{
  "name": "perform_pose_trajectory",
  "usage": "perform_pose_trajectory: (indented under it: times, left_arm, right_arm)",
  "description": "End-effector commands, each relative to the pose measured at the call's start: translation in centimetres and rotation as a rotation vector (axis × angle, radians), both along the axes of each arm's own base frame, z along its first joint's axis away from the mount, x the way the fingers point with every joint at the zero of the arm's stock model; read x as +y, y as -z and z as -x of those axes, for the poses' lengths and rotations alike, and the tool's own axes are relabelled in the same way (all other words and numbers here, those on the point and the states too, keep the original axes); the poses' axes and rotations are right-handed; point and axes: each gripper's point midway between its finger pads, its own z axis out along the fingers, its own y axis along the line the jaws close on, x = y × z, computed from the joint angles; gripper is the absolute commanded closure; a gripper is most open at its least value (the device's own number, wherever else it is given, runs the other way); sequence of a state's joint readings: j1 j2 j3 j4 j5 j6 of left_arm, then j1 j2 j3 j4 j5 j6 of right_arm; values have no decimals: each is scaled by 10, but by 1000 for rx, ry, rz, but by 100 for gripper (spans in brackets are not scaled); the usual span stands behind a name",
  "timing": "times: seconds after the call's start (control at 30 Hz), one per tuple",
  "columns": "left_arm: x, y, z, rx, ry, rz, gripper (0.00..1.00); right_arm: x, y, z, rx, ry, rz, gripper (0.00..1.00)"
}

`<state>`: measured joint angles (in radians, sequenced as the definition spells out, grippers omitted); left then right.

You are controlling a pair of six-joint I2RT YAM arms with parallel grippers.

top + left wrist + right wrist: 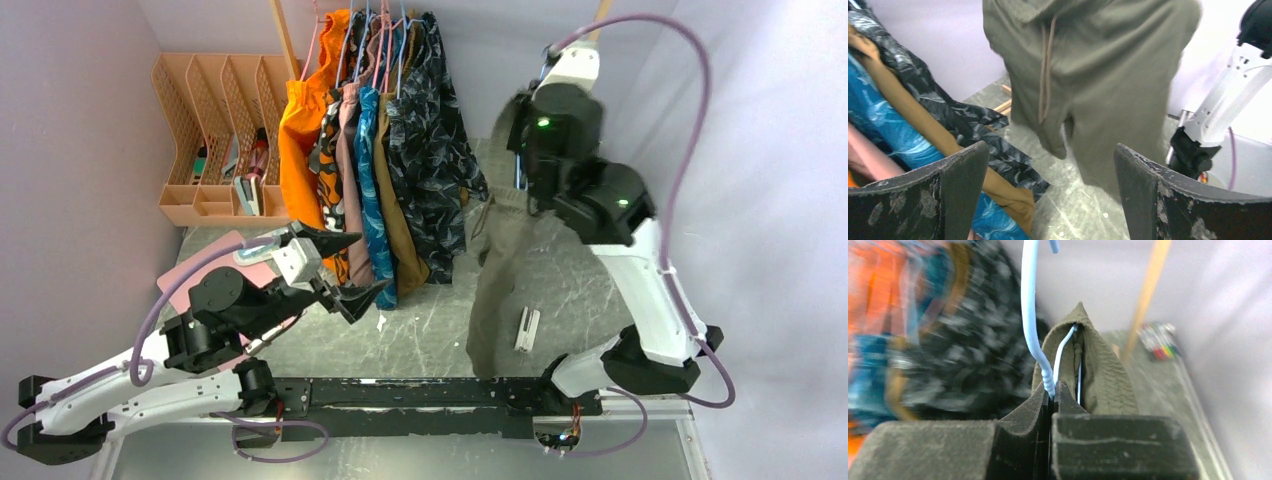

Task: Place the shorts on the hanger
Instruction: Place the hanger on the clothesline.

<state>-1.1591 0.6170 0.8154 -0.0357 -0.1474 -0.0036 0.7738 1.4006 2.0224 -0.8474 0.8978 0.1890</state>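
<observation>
The right gripper [1052,392] is pressed together on the hanger [1029,305]. The shorts [503,270] drape over the hanger, hanging beside the row of clothes [400,150]. The left gripper [347,266] is spread and empty. The slotted organizer [215,95], back left, holds several small items I cannot make out.

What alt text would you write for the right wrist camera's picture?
The right gripper is shut on the neck of a light-blue hanger, with olive-green shorts draped over it. Blurred colourful clothes hang to the left.
</observation>
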Motion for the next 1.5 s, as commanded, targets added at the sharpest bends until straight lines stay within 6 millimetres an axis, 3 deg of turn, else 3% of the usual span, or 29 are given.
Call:
perform_pose_trajectory:
  times: [0.0, 0.13, 0.23, 0.33, 0.47, 0.53, 0.57, 0.6, 0.7, 0.77, 0.93, 1.13, 1.33, 1.4, 1.47]
  left_arm:
    - [30, -30, -10, -92, -116, 50, 2]
    - [60, -47, -12, -149, -202, 103, 2]
    - [77, -58, -9, -176, -228, 145, 2]
    - [90, -67, -6, -207, -246, 161, 3]
    - [104, -78, -7, -235, -289, 164, 3]
    - [102, -78, -8, -241, -290, 144, 2]
    - [100, -78, -9, -244, -287, 130, 3]
    - [95, -75, -9, -245, -279, 108, 3]
    - [78, -70, -12, -268, -251, 34, 2]
    - [68, -63, -18, -286, -254, -23, 3]
    - [52, -38, -37, -309, -309, -137, 2]
    - [53, -3, -47, -281, -365, -149, 2]
    - [45, 37, -46, -81, -343, -115, 3]
    - [37, 44, -42, -40, -302, -114, 2]
    - [35, 48, -52, -4, -336, -126, 2]
  right_arm:
    - [26, -104, 49, -223, -397, -219, 100]
    - [38, -154, 109, -357, -699, -318, 100]
    - [43, -158, 128, -367, -793, -320, 100]
    - [37, -145, 121, -339, -743, -282, 100]
    - [1, -127, 93, -299, -481, -211, 100]
    - [-25, -116, 81, -274, -304, -159, 100]
    - [-28, -111, 79, -263, -271, -145, 100]
    - [-27, -112, 81, -260, -282, -151, 100]
    - [8, -131, 102, -298, -529, -194, 100]
    - [14, -135, 104, -304, -564, -195, 100]
    - [-2, -95, 77, -192, -371, -127, 100]
    - [-23, -82, 68, -152, -221, -84, 100]
    - [-19, -36, 58, -47, -179, -2, 100]
    - [-14, -22, 54, -23, -182, 14, 100]
    - [-10, -8, 49, -7, -177, 26, 100]
